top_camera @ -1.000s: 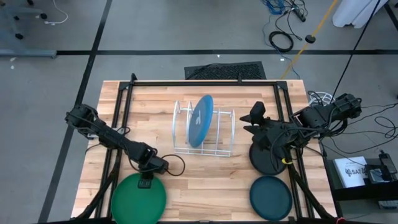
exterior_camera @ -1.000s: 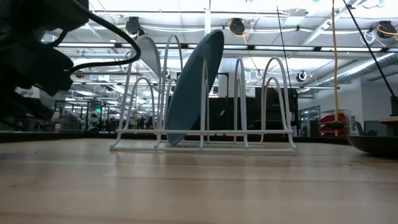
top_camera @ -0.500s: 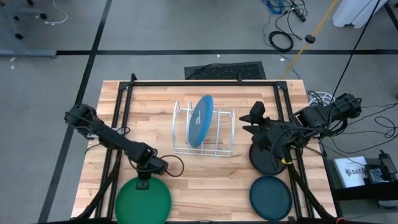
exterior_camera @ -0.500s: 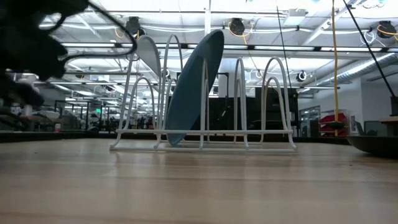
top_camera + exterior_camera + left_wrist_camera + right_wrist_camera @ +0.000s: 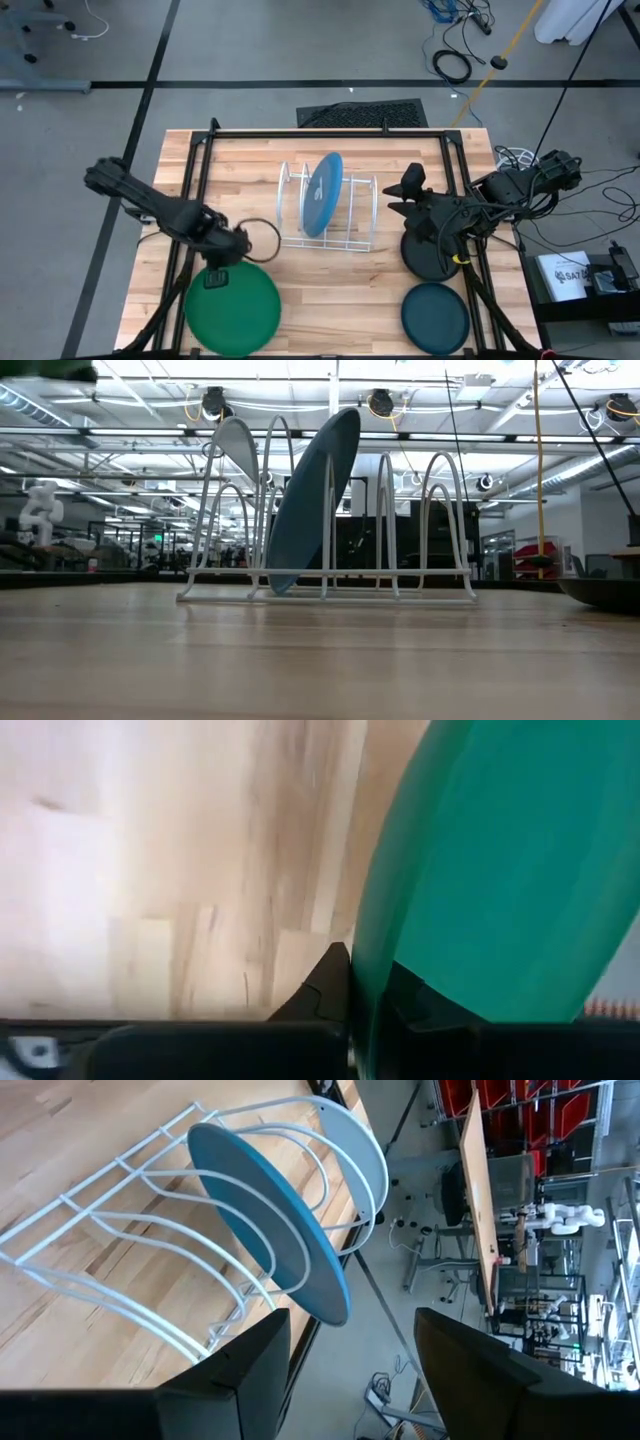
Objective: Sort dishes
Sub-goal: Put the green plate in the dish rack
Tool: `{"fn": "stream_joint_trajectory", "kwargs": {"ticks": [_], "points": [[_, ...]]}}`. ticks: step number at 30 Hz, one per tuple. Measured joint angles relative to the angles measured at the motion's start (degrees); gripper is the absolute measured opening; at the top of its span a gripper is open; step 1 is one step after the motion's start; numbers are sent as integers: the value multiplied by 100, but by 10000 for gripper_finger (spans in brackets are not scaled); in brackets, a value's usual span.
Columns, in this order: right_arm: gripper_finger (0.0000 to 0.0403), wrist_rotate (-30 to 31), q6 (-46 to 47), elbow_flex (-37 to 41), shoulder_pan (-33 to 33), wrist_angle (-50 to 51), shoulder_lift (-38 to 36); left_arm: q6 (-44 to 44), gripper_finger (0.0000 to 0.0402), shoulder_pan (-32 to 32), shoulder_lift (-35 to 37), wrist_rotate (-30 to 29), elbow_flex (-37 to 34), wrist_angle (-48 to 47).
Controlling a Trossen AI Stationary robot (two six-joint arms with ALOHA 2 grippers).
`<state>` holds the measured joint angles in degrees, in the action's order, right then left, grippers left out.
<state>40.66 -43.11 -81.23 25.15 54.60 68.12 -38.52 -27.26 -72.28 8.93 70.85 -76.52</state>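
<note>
Green plate (image 5: 232, 309): pinched at its rim in my left claw (image 5: 216, 279), the disc extending from the fingers toward the table's front edge. Blue plate (image 5: 323, 192) stands tilted in the white rack (image 5: 350, 240), off to that claw's right. My right claw (image 5: 400, 199), fingers spread and empty, faces the rack; black plate (image 5: 432, 260) lies partly under that arm, teal plate (image 5: 435, 317) beyond that toward the front edge.

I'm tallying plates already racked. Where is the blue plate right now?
In the high view the blue plate stands on edge in the white wire rack at the table's middle, left of the right gripper; the low view shows it leaning.
</note>
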Motion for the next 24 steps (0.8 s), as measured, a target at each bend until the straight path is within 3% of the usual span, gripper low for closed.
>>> {"fn": "stream_joint_trajectory", "kwargs": {"ticks": [7, 11, 20, 24], "points": [[208, 2, 96, 0, 0, -178, 0, -170, 13, -112, 182, -2011, 1504, -776], [208, 4, 307, 0, 0, -529, 0, -110, 13, -136, 186, -3197, 2027, -854], [208, -55, 1290, 0, -101, -1719, 0, -159, 13, -127, 175, -5319, 2295, -609], [211, -478, 2009, 0, -282, -2401, 0, -150, 13, -127, 164, -6131, 2295, -247]]}}
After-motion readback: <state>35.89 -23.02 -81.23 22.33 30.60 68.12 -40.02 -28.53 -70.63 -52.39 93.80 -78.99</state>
